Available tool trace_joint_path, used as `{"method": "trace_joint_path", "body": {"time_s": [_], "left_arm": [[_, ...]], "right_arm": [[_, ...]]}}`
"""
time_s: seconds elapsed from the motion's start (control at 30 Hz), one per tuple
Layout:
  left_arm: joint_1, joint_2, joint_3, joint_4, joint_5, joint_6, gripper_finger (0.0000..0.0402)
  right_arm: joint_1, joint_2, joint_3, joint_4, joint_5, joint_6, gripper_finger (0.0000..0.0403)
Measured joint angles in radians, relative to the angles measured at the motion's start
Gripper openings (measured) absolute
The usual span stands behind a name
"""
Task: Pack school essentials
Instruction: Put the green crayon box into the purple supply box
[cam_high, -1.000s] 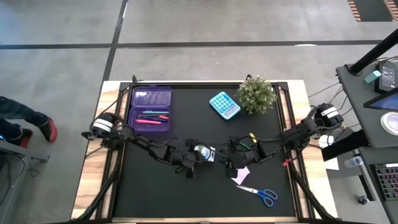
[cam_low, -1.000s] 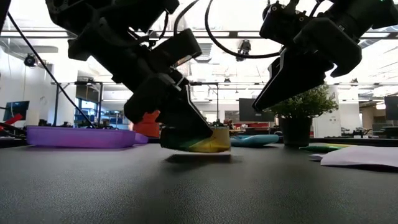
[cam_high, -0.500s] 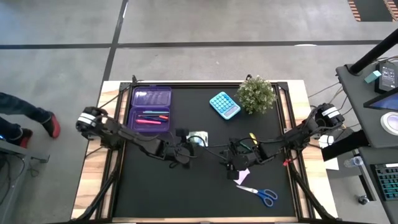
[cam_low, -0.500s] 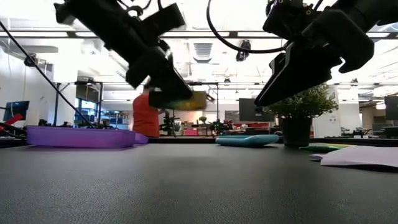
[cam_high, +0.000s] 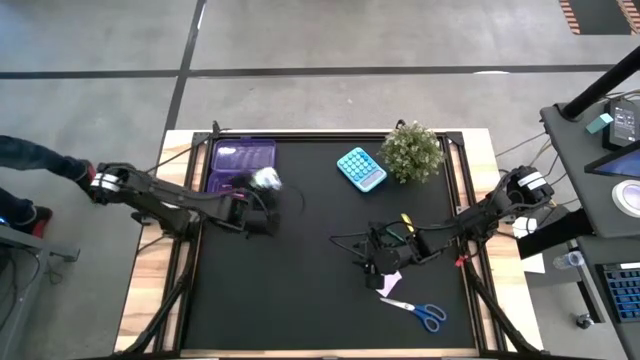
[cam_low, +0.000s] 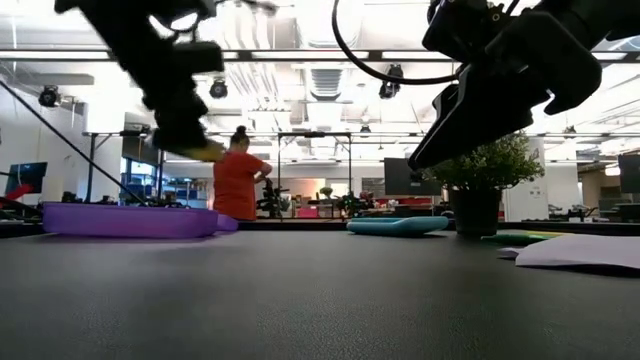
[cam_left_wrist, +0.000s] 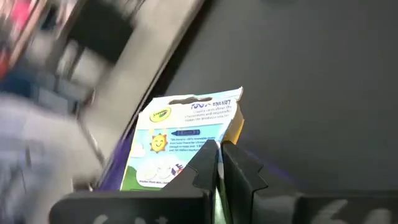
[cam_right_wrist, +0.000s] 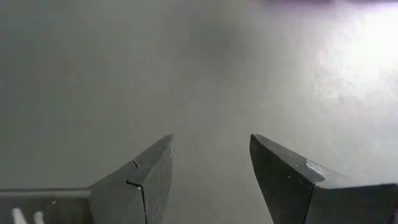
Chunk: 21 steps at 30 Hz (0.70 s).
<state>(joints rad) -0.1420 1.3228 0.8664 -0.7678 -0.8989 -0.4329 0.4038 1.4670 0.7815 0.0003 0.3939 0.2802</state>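
My left gripper (cam_left_wrist: 217, 163) is blurred in the low view, and only a yellow edge of the pack (cam_left_wrist: 186, 140) shows there; my left wrist view settles it: both fingers are pinched shut on the pack's lower edge. From above, that gripper (cam_high: 262, 182) hangs over the right rim of the purple case (cam_high: 225, 160), whose pens I cannot make out behind my arm. My right gripper (cam_high: 378, 262) waits low over the desk (cam_high: 300, 290), fingers apart and empty, just beside the paper square (cam_high: 388, 281), which my arm partly covers; the scissors (cam_high: 420, 312) lie near the front edge. The middle of the desk is open. A second ago the pack sat mid-desk under my left gripper; it has since been carried to the case.
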Motion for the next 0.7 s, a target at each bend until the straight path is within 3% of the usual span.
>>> {"method": "trace_joint_path", "body": {"time_s": [0.23, 0.37, 0.57, 0.7], "left_arm": [[0.137, -0.061, -0.168, -0.012, 0.007, -0.472, 0.0000], [0.165, -0.061, -0.205, -0.005, 0.005, -0.559, 0.0000], [0.174, -0.059, -0.214, -0.015, 0.003, -0.557, 0.0000], [0.200, -0.059, -0.216, -0.122, 0.001, -0.665, 0.0000]], "right_arm": [[0.000, 0.000, 0.000, 0.010, 0.000, -0.002, 0.0201], [0.000, 0.000, 0.000, 0.011, 0.000, -0.009, 0.0201], [0.000, 0.000, 0.000, 0.012, 0.000, -0.012, 0.0201], [0.000, 0.000, 0.000, 0.012, 0.000, -0.011, 0.0201]]}}
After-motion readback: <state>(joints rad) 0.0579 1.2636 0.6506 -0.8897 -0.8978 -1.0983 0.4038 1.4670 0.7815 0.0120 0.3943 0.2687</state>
